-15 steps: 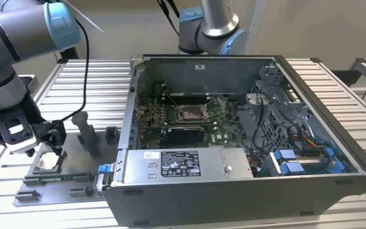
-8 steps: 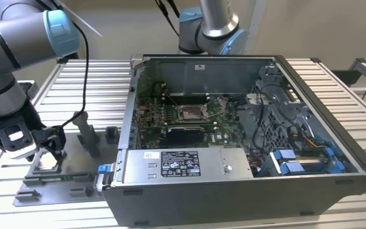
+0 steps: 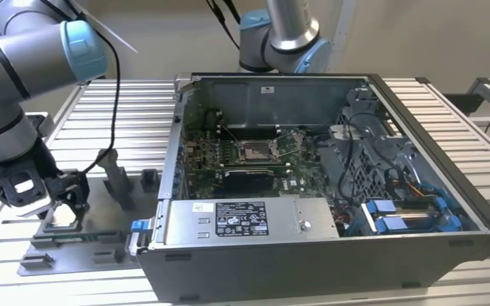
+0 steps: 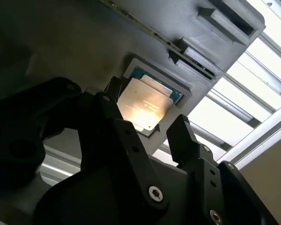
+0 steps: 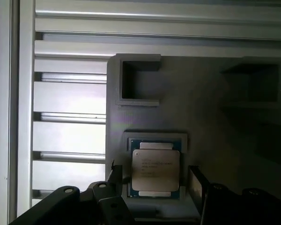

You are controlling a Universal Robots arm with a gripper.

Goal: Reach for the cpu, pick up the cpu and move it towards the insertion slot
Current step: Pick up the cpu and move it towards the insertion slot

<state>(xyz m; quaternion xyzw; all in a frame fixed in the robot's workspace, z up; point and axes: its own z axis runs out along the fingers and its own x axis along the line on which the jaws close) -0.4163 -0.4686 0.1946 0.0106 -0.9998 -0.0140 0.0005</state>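
The cpu is a small silver-faced square on a green edge, lying flat in a raised nest of the grey fixture plate. It reflects a warm glare in the second wrist view. My gripper hangs open just over it, one dark finger on each side and apart from the chip. In the exterior view the gripper is low over the plate, at that view's left. The insertion slot, a shiny metal frame with a dark centre, sits on the green board inside the open case.
The open computer case takes up the middle and the exterior view's right, with a labelled silver power supply at its near side. Grey fixture blocks stand on the plate between gripper and case. A second arm rises behind the case.
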